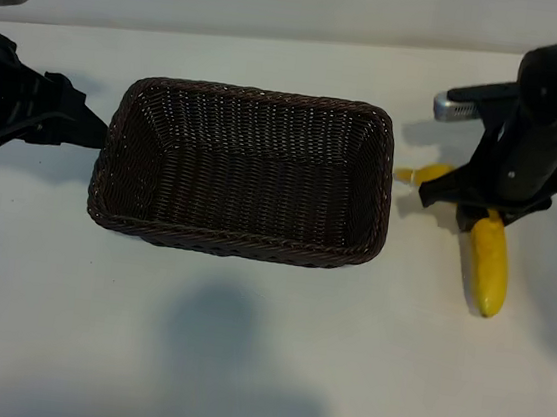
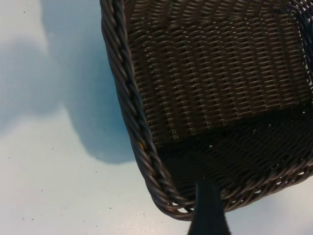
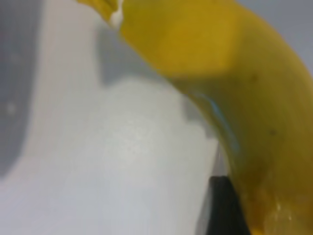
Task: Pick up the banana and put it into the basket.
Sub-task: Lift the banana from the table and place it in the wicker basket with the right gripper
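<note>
A: Banana (image 1: 489, 263): bright yellow, paler at the stem tip; a few small dark specks show in the right wrist view.

B: Basket (image 1: 235, 239): dark brown wicker, tight woven pattern, braided rim. Table (image 1: 240, 365)?

A: Plain white with soft grey shadows. Both arms black; the right gripper (image 1: 480, 206) is black, with 1 silver-grey part on the arm above it.

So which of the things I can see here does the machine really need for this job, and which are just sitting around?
Needed for the job:
- banana, gripped by the right tool beside the basket
- basket, nothing in it yet

Just there:
- left tool, idle and open at the basket's other end
- white table; nothing else lies on it
</note>
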You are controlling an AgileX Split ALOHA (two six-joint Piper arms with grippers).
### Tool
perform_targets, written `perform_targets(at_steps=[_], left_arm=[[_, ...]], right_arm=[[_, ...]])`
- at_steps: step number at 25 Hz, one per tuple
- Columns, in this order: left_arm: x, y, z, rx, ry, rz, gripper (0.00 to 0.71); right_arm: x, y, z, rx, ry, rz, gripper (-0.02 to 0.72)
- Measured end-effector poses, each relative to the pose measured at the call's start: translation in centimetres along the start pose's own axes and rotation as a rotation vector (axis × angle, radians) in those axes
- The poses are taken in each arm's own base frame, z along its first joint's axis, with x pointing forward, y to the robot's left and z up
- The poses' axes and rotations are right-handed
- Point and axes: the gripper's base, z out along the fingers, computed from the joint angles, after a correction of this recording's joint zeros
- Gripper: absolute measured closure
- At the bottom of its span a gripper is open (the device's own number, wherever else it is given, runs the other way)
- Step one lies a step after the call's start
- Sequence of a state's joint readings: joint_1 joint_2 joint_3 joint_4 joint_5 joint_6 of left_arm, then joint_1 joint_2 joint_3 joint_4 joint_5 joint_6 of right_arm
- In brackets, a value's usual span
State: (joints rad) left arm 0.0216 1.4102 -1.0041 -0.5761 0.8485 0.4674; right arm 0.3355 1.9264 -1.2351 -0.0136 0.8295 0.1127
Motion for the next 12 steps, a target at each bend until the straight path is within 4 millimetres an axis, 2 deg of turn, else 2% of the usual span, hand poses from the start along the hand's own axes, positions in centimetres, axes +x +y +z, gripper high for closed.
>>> perform_targets(at_steps=[6, 12], left_arm=[[0.0, 0.0, 0.0, 0.0, 0.0, 0.0, 0.172], [0.0, 0.0, 0.0, 0.0, 0.0, 0.0, 0.172]], right_arm=[[-1.8, 0.0, -3.7, 0.017, -0.046, -0.009, 0.278], [-2.8, -0.1, -5.7, 0.026, -0.057, -0.011, 0.278]])
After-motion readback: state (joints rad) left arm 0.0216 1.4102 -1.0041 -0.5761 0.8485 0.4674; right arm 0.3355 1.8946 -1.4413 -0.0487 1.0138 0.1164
